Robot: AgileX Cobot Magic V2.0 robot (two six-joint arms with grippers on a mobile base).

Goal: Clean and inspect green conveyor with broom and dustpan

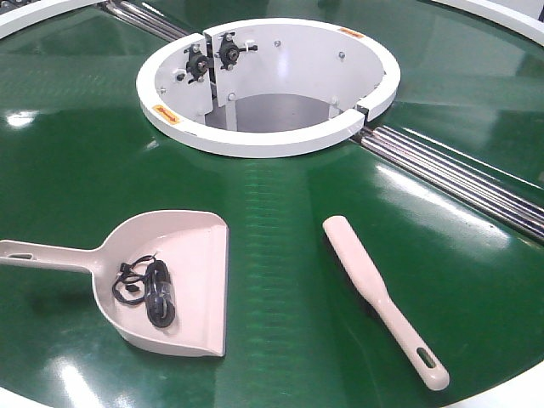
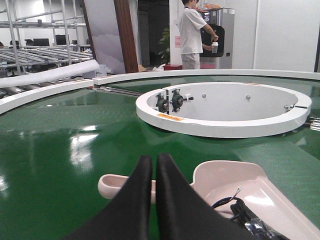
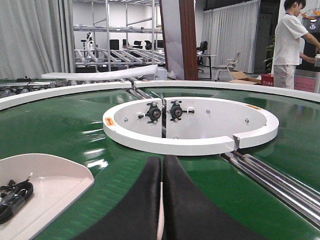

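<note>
Glossy dark-green conveyor (image 1: 280,229) with white ring rim (image 1: 255,140); beige dustpan (image 1: 191,246) holding black cable (image 1: 153,289); beige broom (image 1: 382,297).

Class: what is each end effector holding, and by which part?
Nothing: the front view shows the dustpan and broom lying free on the green conveyor.

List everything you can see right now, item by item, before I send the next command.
green conveyor: one, glossy dark green, fills the scene
white ring rim: one, white, centre of the belt, far side
steel rollers: one set, silver, running right from the ring
dustpan: one, beige, near left on the belt
black cable: one bundle, black, lying inside the dustpan
broom: one, beige, near right on the belt, apart from the dustpan
person: one, white shirt, background
left end effector: one, black, fingers together, short of the dustpan handle
right end effector: one, black, fingers together
</note>
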